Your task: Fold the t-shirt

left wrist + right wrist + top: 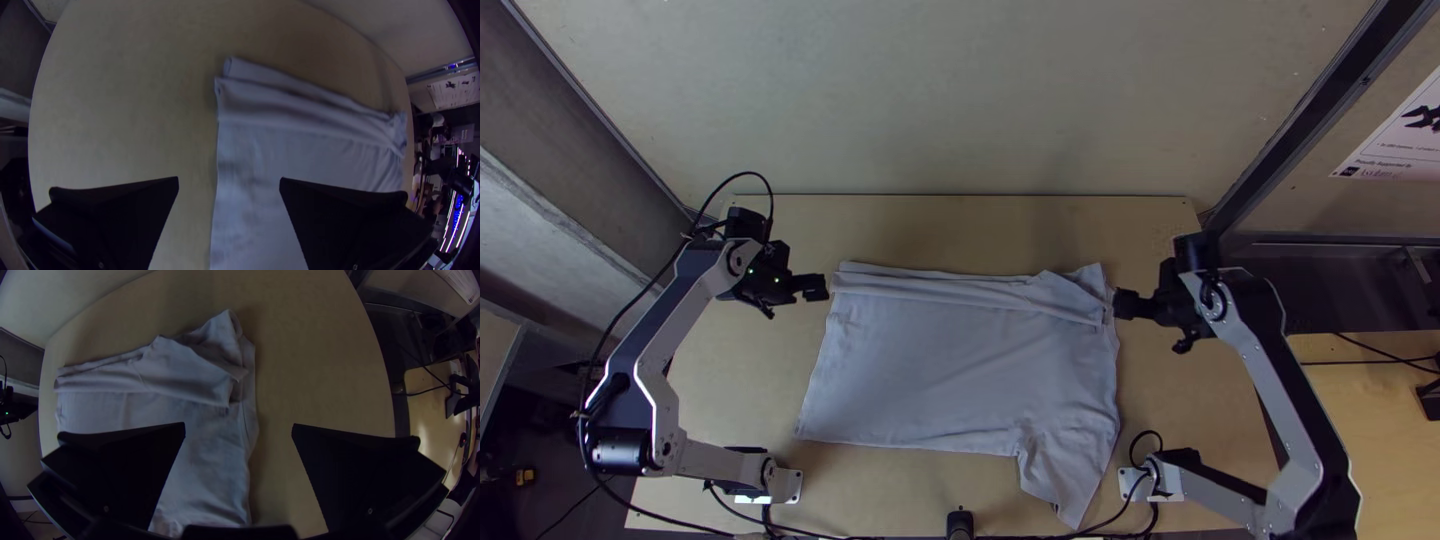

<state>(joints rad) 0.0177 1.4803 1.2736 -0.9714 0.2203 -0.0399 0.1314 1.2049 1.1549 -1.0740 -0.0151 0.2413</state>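
T-shirt (960, 370) lies btwn L fingers (120, 215) & R fingers (345, 480), each pair spread apart. Just beside them, folded strip (940, 291) could prob. unroll if only its top layer's pinched; farther out, R-side sleeve (1068, 480) could bunch b/c it's unfolded.

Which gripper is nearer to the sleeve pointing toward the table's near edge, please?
Right: the right gripper is beyond the sleeve, by the shirt's far right corner; the left gripper is diagonally across, by the far left corner.
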